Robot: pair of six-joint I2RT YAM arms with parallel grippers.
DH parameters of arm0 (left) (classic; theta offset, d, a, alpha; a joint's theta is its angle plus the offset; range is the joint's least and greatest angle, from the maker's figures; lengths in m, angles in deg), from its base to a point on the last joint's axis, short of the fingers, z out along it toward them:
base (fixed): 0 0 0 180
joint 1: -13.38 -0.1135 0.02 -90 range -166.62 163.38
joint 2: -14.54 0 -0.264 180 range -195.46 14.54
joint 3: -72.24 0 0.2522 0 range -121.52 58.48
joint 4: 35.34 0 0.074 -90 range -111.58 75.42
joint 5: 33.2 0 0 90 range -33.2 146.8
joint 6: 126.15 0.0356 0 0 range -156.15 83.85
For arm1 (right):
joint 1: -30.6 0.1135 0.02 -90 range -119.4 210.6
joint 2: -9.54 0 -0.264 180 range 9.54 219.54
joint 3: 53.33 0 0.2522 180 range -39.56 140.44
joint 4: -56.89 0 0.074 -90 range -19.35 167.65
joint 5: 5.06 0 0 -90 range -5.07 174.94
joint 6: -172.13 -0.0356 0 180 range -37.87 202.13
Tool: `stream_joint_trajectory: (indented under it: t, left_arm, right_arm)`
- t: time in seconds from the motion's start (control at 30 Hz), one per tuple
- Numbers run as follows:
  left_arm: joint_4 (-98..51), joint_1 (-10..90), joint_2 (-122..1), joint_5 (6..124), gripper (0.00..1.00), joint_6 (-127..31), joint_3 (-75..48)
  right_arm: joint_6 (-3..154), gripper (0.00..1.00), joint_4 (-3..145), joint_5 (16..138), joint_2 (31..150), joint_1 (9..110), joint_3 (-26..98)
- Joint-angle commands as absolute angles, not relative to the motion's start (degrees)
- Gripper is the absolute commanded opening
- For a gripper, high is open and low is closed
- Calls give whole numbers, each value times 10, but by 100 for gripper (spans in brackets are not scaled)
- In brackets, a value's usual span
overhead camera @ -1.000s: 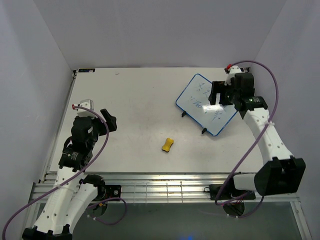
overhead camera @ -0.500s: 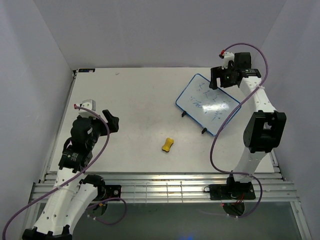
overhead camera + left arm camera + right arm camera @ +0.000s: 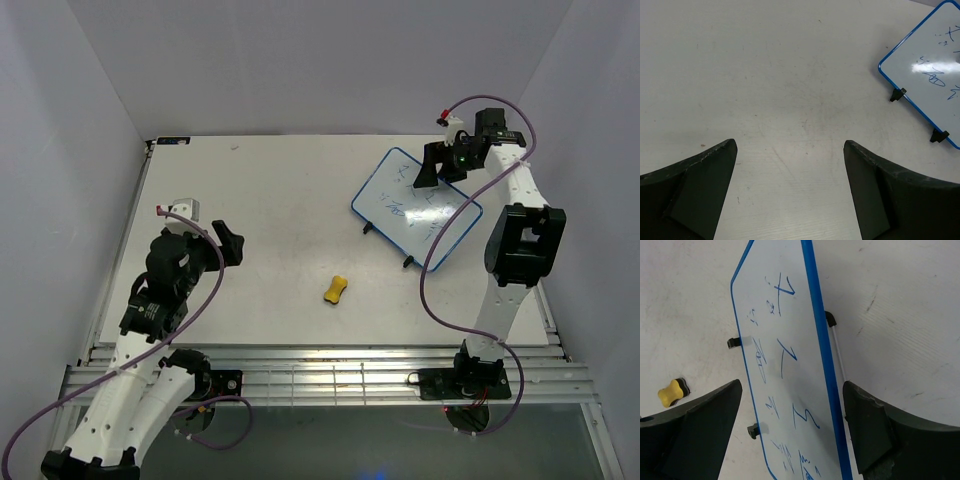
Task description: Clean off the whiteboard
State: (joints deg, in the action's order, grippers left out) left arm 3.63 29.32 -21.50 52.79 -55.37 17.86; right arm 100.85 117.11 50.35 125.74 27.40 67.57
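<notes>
Whiteboard (image 3: 415,210) with a thin blue rim is standing propped at a slant on the pale worktop (image 3: 280,200), toward the far right corner, turned diagonally like a diamond. From above, the right tool (image 3: 432,165) is hovering over the board's far edge, while the left tool (image 3: 228,243) is hanging over the left side of the worktop, well apart from the board. A small yellow eraser (image 3: 335,289) is sitting alone near the front, between the two arms, touching nothing. The overhead view is showing the writing only as faint scribbles. The right wrist view is bringing the blue marks (image 3: 785,357) close: loose strokes, one like a cross, one like a long slash, none reading as a clear word. That view is also showing the right tool's jaws spread wide and gripping nothing, with the board lying beneath the gap. The left wrist view is showing its own jaws spread wide and empty over bare worktop, with the board's corner and two small black feet (image 3: 898,94) appearing at the upper right.
</notes>
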Motion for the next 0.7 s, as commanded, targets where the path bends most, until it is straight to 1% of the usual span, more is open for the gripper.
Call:
stream_joint_trajectory:
  t: [0.0, 0.07, 0.17, 0.3, 0.4, 0.5, 0.53, 0.6, 0.67]
  left_arm:
    - [30, 302, -218, 526, 98, -546, 184]
    - [30, 304, -218, 524, 98, -545, 185]
    - [30, 308, -216, 525, 98, -544, 186]
    - [30, 317, -213, 513, 98, -543, 188]
    - [31, 321, -217, 508, 98, -543, 188]
    - [34, 321, -223, 507, 98, -543, 188]
    - [34, 321, -225, 506, 98, -543, 188]
    - [35, 322, -226, 500, 98, -543, 187]
    - [35, 322, -227, 499, 98, -544, 187]
  right_arm:
    - [1037, 85, 1203, 457, 1264, 277, 702]
    - [1043, 83, 1210, 435, 1268, 277, 710]
    - [1052, 82, 1212, 429, 1276, 276, 718]
    - [1061, 71, 1236, 423, 1305, 272, 741]
    - [1066, 58, 1243, 419, 1309, 270, 743]
    - [1069, 52, 1244, 410, 1302, 269, 744]
    - [1068, 53, 1243, 407, 1297, 268, 743]
    - [1067, 50, 1243, 408, 1292, 268, 738]
    - [1067, 50, 1242, 408, 1281, 267, 733]
